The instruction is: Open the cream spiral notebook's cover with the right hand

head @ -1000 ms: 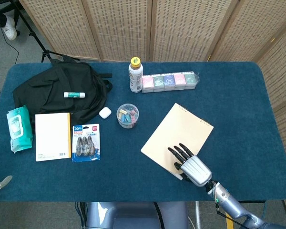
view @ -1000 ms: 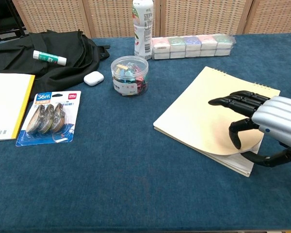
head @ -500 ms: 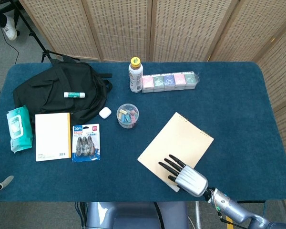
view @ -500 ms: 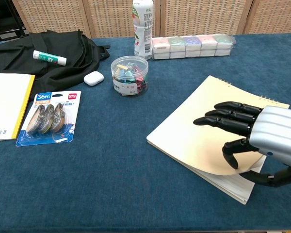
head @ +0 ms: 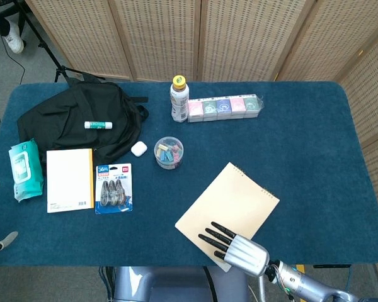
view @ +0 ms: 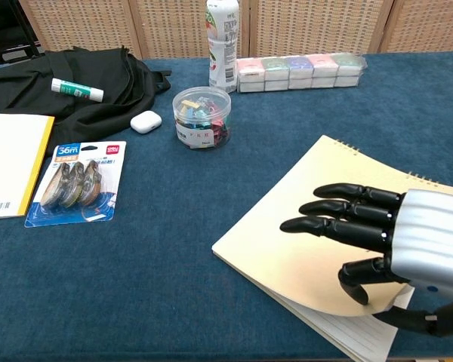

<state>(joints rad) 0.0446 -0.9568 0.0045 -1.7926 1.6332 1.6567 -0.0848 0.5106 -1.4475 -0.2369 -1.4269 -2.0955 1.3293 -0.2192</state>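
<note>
Cover corner lifted — the opening has begun

Your right hand [view: 396,249] pinches the cream spiral notebook [head: 230,204]'s cover at its near corner, fingers [view: 325,219] stretched over it, near the tabletop [head: 315,145]'s front edge — next, swing the cover towards the spiral binding [view: 385,162].

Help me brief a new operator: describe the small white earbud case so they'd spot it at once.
Start at the black backpack on the table's far left. Just off its right edge, toward the clear tub of coloured clips, lies the earbud case. It is the only small, plain white rounded pebble there, without any label.
</note>
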